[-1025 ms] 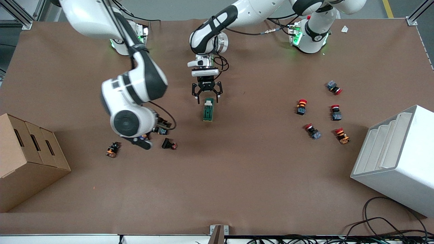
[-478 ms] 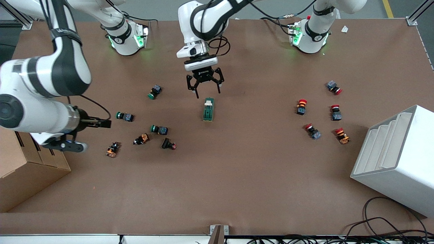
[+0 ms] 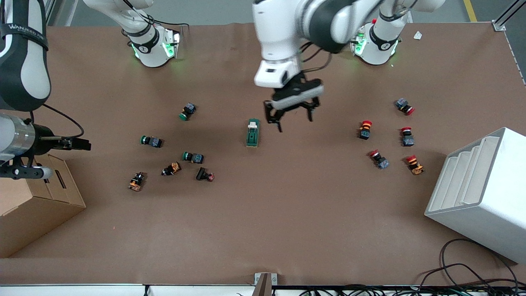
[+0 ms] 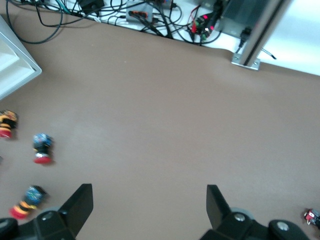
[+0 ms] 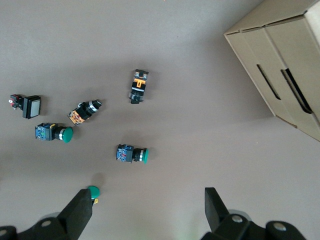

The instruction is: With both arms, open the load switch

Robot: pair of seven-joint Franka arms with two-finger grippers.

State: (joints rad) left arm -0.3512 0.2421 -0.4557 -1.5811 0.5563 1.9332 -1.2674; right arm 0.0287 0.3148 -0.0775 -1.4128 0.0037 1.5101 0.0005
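Observation:
The load switch (image 3: pixel 252 132), a dark-green block with a cream lever end, lies flat mid-table with nothing touching it. My left gripper (image 3: pixel 295 123) hangs open and empty above the bare table beside the switch, toward the left arm's end. In the left wrist view the left gripper (image 4: pixel 148 195) has its fingers spread wide over bare brown table, and the switch is out of that view. The right arm (image 3: pixel 16 139) is drawn back over the cardboard box. My right gripper (image 5: pixel 147 197) is open and high above the push buttons.
Green, orange and black push buttons (image 3: pixel 193 157) lie scattered toward the right arm's end. Several red-capped buttons (image 3: pixel 365 129) lie toward the left arm's end. A cardboard box (image 3: pixel 37 205) and a white stepped rack (image 3: pixel 481 189) stand at the table's two ends.
The left gripper has left the switch's lever end and swung toward the left arm's end, still open. The right arm has drawn back toward the cardboard box. The switch has not moved.

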